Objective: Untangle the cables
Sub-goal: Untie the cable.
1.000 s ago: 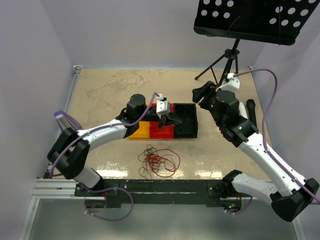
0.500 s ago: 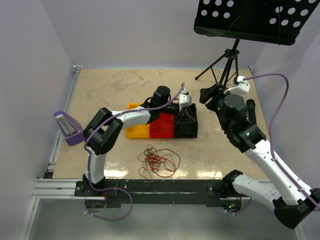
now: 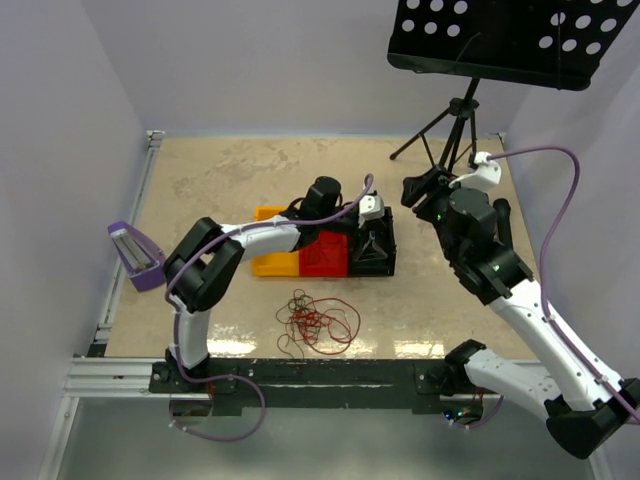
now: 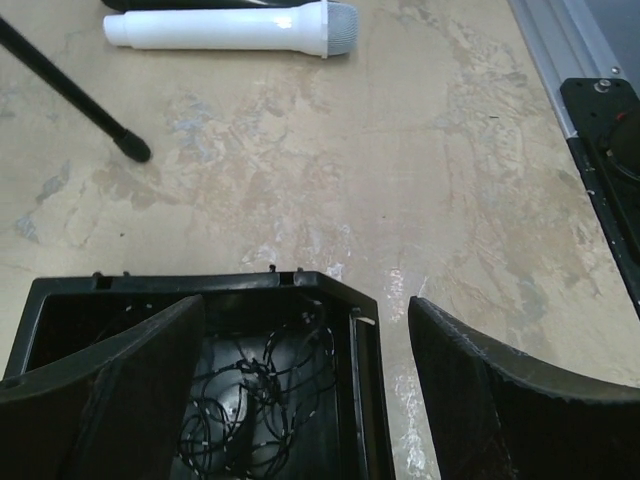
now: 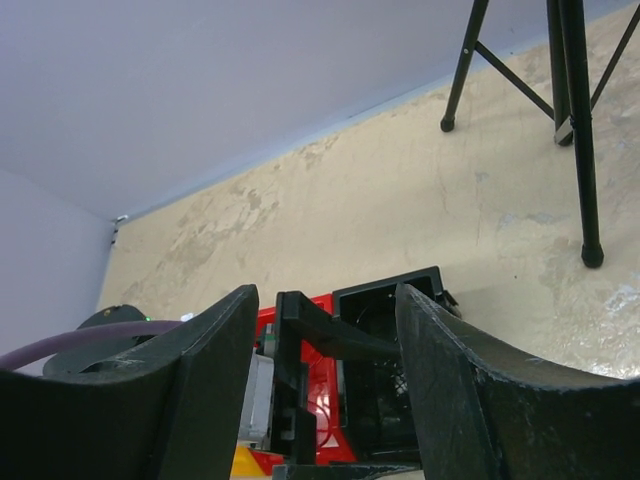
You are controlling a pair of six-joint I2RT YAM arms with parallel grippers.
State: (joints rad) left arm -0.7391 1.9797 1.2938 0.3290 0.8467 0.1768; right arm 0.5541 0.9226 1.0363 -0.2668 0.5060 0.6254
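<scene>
The cables (image 3: 318,322), a small snarl of red and dark thin wires, lie on the table near the front edge, with no gripper near them. More thin black wire (image 4: 255,385) lies coiled on the floor of the black bin (image 4: 200,285). My left gripper (image 3: 372,235) hangs over that bin's right end, open and empty (image 4: 305,301), with one finger over the bin and the other over the table past its wall. My right gripper (image 3: 415,192) hovers to the right of the bins, open with nothing between its fingers (image 5: 328,290).
A yellow bin (image 3: 275,262), a red bin (image 3: 325,255) and the black bin (image 3: 385,262) stand in a row mid-table. A music stand (image 3: 455,120) stands at the back right, one leg (image 4: 70,90) near a white microphone (image 4: 230,25). A purple object (image 3: 135,255) sits at the left edge.
My left arm moved further over the black bin and its jaws went from shut to open. My right arm drew back a little to the right.
</scene>
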